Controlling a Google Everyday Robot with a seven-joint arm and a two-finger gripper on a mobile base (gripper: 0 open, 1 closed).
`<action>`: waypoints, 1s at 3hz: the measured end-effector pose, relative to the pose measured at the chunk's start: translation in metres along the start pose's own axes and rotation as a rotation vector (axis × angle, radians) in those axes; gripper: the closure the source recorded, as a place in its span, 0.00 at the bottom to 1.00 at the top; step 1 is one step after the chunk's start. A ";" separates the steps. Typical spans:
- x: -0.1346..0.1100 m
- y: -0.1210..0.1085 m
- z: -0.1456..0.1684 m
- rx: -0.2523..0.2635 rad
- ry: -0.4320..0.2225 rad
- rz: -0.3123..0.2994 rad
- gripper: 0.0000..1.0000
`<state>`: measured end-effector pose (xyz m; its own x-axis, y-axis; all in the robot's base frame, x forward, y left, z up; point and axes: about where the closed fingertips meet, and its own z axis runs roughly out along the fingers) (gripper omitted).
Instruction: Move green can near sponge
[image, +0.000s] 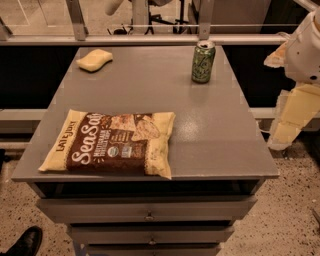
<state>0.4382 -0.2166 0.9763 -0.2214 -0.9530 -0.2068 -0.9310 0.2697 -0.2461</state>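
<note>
The green can (203, 61) stands upright at the back right of the grey table top (210, 125). It is slim, with pale markings and a silver top rim. The pale yellow sponge (94, 59) lies flat at the back left corner, well apart from the can. My gripper (288, 131) hangs at the right edge of the view, beyond the table's right side and higher than the can. It touches nothing. The white arm (307, 47) rises above it.
A large brown and yellow chip bag (112, 142) lies flat at the front left of the table. Drawers (149, 210) sit under the table top. A railing (150, 37) runs behind the table. A dark shoe (22, 242) shows at the bottom left.
</note>
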 end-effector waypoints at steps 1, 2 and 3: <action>-0.001 -0.001 0.001 0.002 -0.004 0.001 0.00; -0.016 -0.021 0.030 0.044 -0.078 0.027 0.00; -0.046 -0.087 0.090 0.117 -0.184 0.111 0.00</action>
<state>0.5554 -0.1840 0.9224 -0.2539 -0.8783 -0.4051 -0.8614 0.3958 -0.3182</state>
